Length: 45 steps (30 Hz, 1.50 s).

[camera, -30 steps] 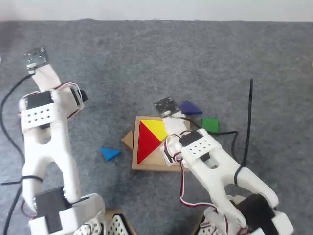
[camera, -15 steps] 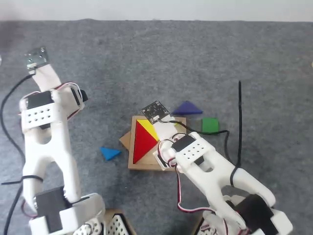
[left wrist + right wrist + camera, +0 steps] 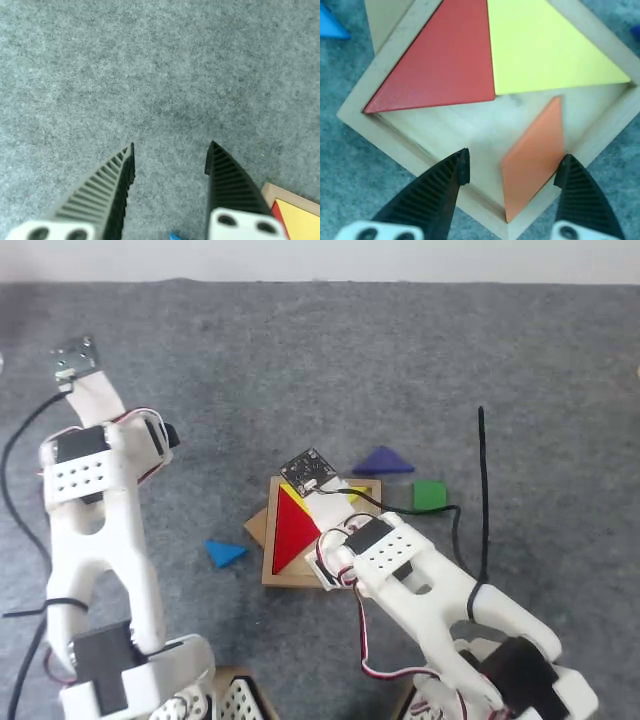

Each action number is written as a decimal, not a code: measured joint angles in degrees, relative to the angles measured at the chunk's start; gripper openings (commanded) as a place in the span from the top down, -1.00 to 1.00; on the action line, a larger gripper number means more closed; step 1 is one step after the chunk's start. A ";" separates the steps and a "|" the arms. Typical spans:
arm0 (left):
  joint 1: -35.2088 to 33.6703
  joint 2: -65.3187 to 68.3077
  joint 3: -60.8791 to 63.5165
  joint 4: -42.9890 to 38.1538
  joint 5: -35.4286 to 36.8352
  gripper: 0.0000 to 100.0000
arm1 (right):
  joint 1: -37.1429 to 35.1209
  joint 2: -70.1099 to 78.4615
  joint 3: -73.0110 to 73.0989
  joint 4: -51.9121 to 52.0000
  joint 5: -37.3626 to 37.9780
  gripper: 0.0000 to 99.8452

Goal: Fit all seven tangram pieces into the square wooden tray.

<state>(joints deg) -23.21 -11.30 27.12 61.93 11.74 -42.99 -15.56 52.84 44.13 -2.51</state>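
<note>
The square wooden tray (image 3: 275,575) lies mid-table under my right arm (image 3: 400,560). A red triangle (image 3: 445,65) and a yellow triangle (image 3: 545,45) fill half of it. An orange parallelogram (image 3: 535,155) lies flat in the tray's near corner. My right gripper (image 3: 515,165) hovers open above that corner, with the orange piece just inside one fingertip (image 3: 567,172). Outside the tray lie a blue triangle (image 3: 224,553), a purple triangle (image 3: 384,462) and a green square (image 3: 430,495). My left gripper (image 3: 171,150) is open over bare carpet, the tray's corner (image 3: 272,192) beside it.
A tan wooden piece (image 3: 257,525) juts out from the tray's left side. A black cable (image 3: 481,490) runs up from the right arm, right of the green square. The left arm (image 3: 90,480) stands at the far left. Grey carpet (image 3: 300,360) covers the table.
My right arm has swung left across the tray, and the tray has slid and turned slightly leftward. The left arm has stayed still.
</note>
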 measured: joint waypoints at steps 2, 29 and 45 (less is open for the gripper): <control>0.00 0.00 0.00 0.00 0.00 0.54 | -0.62 0.00 0.00 0.00 0.88 0.44; 0.00 0.00 0.00 0.00 0.00 0.54 | -2.11 3.43 -3.69 -0.09 0.00 0.44; 0.00 0.00 0.00 -0.44 0.00 0.54 | -7.38 -1.32 -0.79 -0.35 1.93 0.44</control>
<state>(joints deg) -23.21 -11.30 27.12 61.49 11.74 -50.37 -16.88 52.04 43.78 -0.57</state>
